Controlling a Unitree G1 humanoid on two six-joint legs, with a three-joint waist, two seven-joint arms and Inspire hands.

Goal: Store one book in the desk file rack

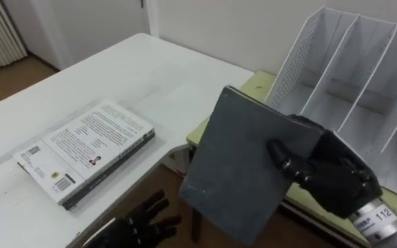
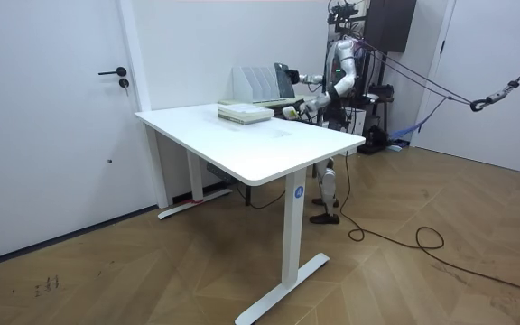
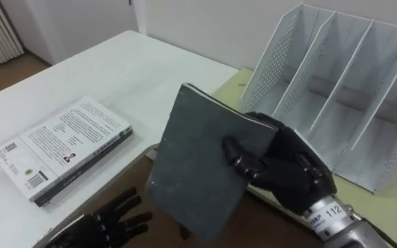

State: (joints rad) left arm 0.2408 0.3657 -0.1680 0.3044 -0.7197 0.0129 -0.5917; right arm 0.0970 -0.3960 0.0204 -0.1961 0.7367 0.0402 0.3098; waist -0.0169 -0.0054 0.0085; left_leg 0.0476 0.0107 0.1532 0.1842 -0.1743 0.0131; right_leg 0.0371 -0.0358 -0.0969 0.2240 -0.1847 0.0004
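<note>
Matt grey book (image 1: 243,169); perforated white rack (image 1: 350,76).

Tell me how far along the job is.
Done: the grey book is lifted, clasped in the right robot hand. In hand: it hangs tilted in front of the white file rack, outside its slots. Remaining: slide it into a slot and let go. The left robot hand is open, low beside the table; a second book lies there.

Head eyes look down closely on the file rack (image 1: 291,62) — room camera shares it from afar.
</note>
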